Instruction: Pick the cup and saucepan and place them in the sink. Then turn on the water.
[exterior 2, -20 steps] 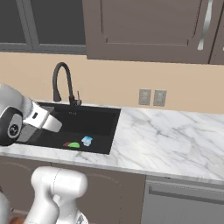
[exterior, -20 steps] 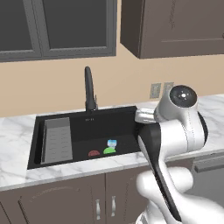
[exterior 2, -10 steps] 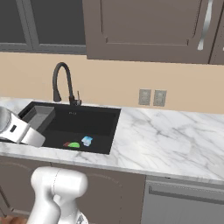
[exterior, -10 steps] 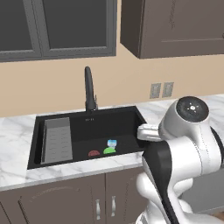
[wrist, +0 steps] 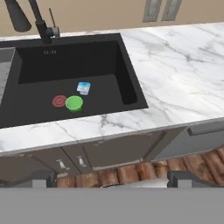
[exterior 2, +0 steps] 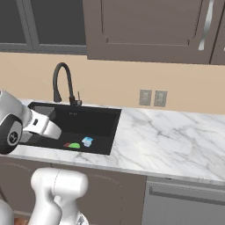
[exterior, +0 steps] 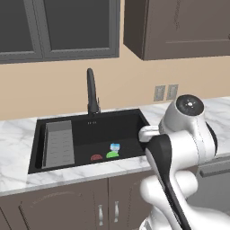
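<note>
A bright green cup [wrist: 74, 103] sits beside a red drain [wrist: 59, 101] and a pale blue-and-white item [wrist: 83, 88] in the black sink [wrist: 127, 85], set in a white, grey-veined marble bench [wrist: 179, 74]; black gooseneck faucet [exterior: 91, 92], grey ribbed rack [exterior: 59, 143], tan wall [exterior 2: 110, 83], dark brown cabinets [exterior 2: 145, 30].

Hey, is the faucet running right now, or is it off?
Off. No stream falls from the faucet, and the sink bottom below it looks dry around the green cup.
</note>
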